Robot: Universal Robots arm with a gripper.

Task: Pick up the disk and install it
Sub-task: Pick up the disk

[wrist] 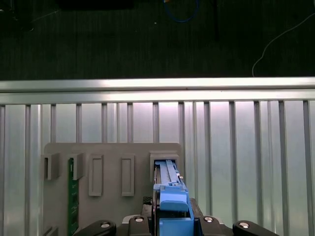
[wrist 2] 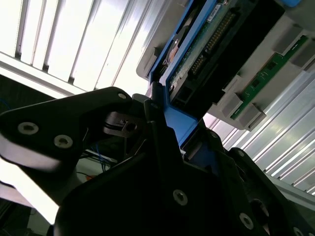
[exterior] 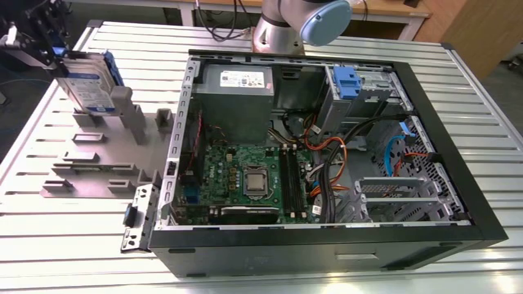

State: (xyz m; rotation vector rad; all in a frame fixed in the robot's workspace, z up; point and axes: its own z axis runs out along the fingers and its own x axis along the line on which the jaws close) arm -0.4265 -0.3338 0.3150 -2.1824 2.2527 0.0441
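Note:
The disk (exterior: 86, 82) is a silver drive with a white-and-blue label in a blue carrier. It stands on edge, tilted, at the top of the grey fixture (exterior: 90, 159) on the exterior view's left. My gripper (exterior: 59, 56) is at its upper end, shut on the blue carrier. In the second wrist view the black fingers (wrist 2: 162, 147) clasp the carrier's blue edge, with the disk (wrist 2: 216, 44) showing its circuit-board side beyond. In the first wrist view the disk (wrist: 170, 196) runs edge-on from my gripper (wrist: 172, 223) toward a slot of the fixture (wrist: 108, 162).
An open computer case (exterior: 457, 153) lies on the slatted metal table (exterior: 73, 257), with motherboard, cables and a silver drive cage with a blue latch (exterior: 347, 82) at its far side. The arm's base (exterior: 286, 24) stands behind the case. A green memory module (wrist: 72, 196) sits in the fixture.

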